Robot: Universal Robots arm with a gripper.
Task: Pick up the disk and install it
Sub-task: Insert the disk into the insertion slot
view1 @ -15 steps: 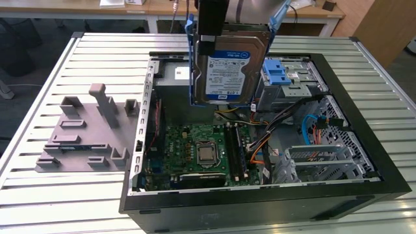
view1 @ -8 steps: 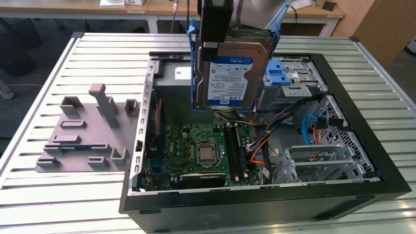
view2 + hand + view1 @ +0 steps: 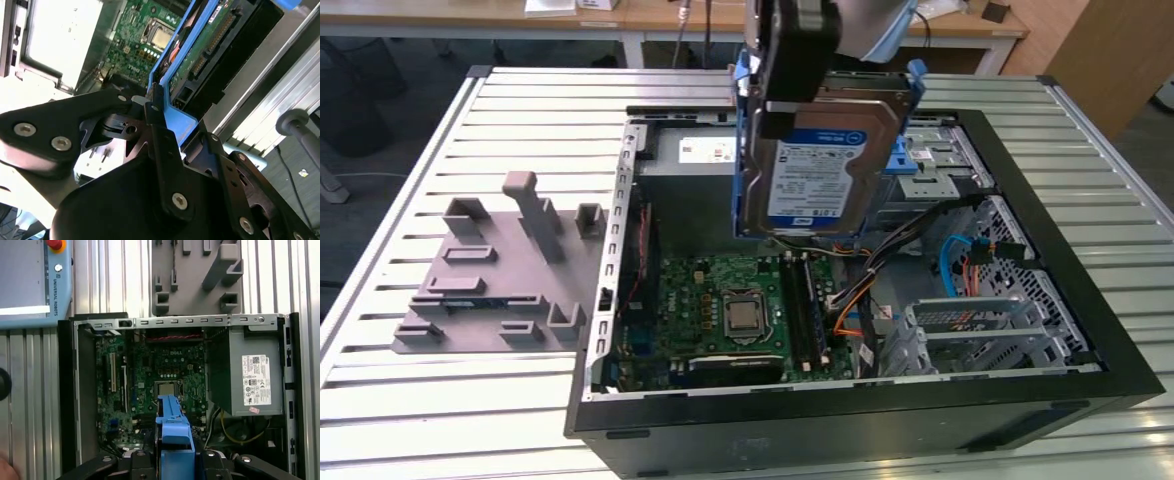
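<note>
Gripper [image 3: 782,118] has its fingers [image 3: 161,150] closed tight on the disk [image 3: 834,165], pinching its blue rail [image 3: 172,425]. Disk hangs upright, label out, over the middle of the open case [image 3: 854,420], above the motherboard [image 3: 720,300].

A black computer case [image 3: 854,405] lies open on its side on the slatted metal worktop [image 3: 454,400]. Inside it a green motherboard [image 3: 707,300] lies flat, with the square processor socket [image 3: 744,315] near its middle. A grey power supply [image 3: 250,375] with a white sticker fills one corner of the case. Toward the exterior view's right stands a silver drive cage [image 3: 981,330], with orange and blue cables [image 3: 961,265] just beside it. A grey plastic fixture [image 3: 500,275] with upright posts rests on the worktop at the exterior view's left, close to the case. In the first wrist view, a grey pendant [image 3: 30,285] with a red button lies beside the case.
</note>
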